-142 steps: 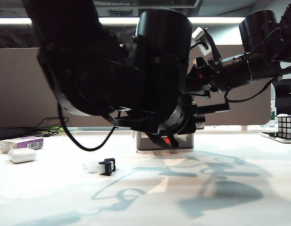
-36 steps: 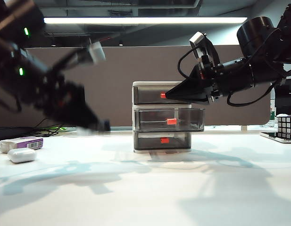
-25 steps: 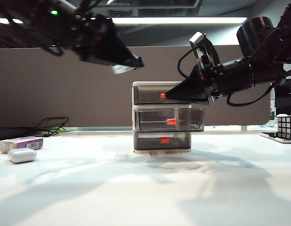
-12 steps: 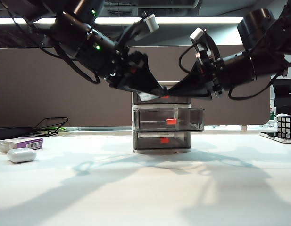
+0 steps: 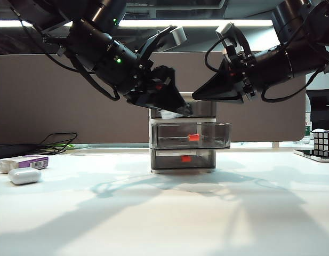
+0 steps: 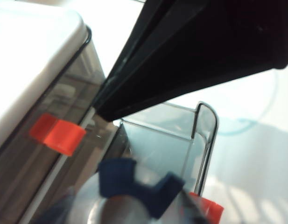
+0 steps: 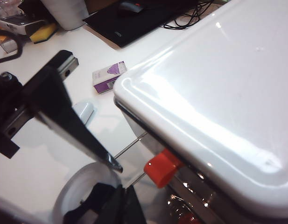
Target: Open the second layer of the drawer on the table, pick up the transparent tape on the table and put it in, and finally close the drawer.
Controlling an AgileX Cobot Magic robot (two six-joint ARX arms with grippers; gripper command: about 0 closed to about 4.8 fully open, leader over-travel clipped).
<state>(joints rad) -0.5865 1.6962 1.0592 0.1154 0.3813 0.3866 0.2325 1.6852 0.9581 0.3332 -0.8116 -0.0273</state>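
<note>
The three-tier drawer cabinet [image 5: 183,133] stands near the middle of the white desk [image 5: 164,213], and its second layer [image 5: 191,136] is pulled out toward the camera, its red handle [image 5: 194,137] set forward of the red handles above and below. The left end effector [image 5: 177,109] reaches in from the upper left of the exterior view and hangs just in front of the top drawer, above the open middle one. It is opening to let go of the transparent tape [image 6: 129,196]: the left wrist view shows the clear roll with its dark cutter piece between the fingers, directly over the open drawer's clear front wall [image 6: 204,140]. The right wrist view also catches the roll [image 7: 83,196] beside a dark finger [image 7: 64,112], just in front of the cabinet's white top [image 7: 218,98]. The right end effector [image 5: 199,96] comes in from the upper right and sits just above the cabinet's top front edge, touching nothing visible; it is shut, and its fingers merge into one dark wedge. At the far left of the desk lie a purple-and-white box [image 5: 25,161] and a white oval case [image 5: 24,175], just beside each other. A Rubik's cube [image 5: 324,142] stands at the far right edge.
</note>
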